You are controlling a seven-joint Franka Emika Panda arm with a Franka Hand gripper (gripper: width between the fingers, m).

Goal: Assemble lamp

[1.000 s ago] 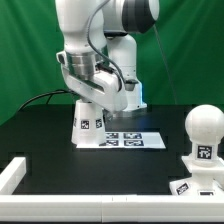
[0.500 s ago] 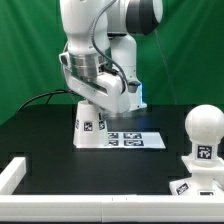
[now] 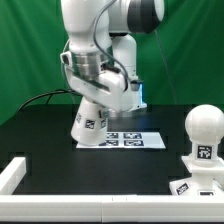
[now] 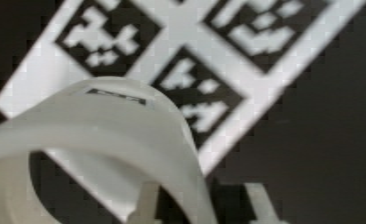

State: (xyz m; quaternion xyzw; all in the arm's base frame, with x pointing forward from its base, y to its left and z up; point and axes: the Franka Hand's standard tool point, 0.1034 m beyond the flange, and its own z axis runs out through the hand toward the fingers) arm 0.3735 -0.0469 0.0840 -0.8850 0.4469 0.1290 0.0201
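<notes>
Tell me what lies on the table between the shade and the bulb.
In the exterior view, the marker board lies beside the shade, then bare black table runs to the bulb.

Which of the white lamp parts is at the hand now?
The shade, the tapered cone under the hand beside the marker board. The bulb stands apart at the exterior view's right.

No words, brands or numbers can be read anywhere. Only black-and-white square tags are seen: some on the cone shade (image 3: 91, 123), several on the marker board (image 3: 128, 139) (image 4: 212, 60), one on the bulb (image 3: 204, 131) and two on the base (image 3: 191, 186). Their patterns cannot be decoded.
</notes>
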